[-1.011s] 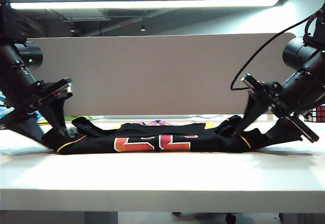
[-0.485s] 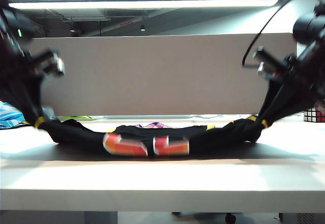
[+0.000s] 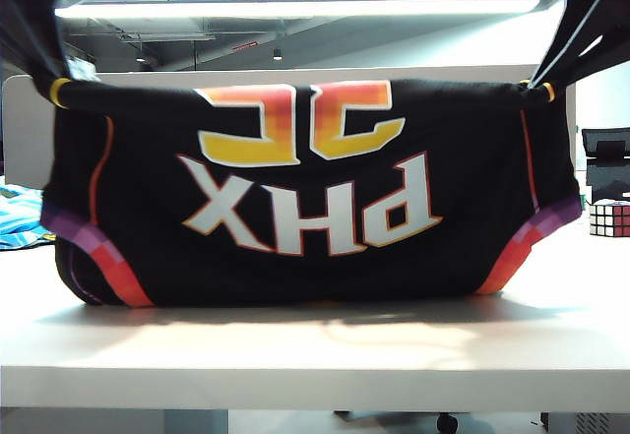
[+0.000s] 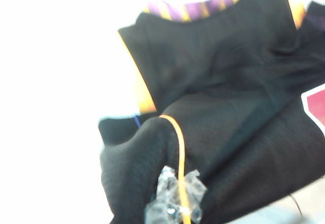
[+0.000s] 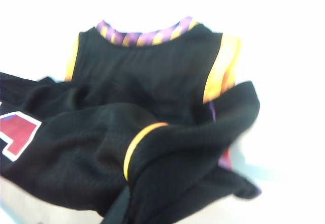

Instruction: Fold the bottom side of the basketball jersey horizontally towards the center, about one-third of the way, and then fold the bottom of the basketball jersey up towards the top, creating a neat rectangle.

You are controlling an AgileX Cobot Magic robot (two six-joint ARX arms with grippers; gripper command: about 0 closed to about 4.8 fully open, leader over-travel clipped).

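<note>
At top corners of the exterior view, left tool (image 3: 54, 85) and right tool (image 3: 539, 88) pinched the jersey's folded edge, raised above the worktop (image 3: 315, 345); fold begun, unfinished.

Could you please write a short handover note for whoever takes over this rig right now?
Left hand: shut on the basketball jersey, raised at the upper left of the exterior view.
Right hand: shut on the jersey's other corner, raised at the upper right.
Jersey: its gripped edge hangs stretched between the two hands like a curtain, number and lettering upside down towards the camera; its lower part rests on the white table, and the wrist views show the collar end lying flat there.
Done: edge grasped and lifted.
Left: carry the lifted edge over, lay it down, and so finish the second fold into a rectangle.
Nearby: a puzzle cube at the right.
</note>
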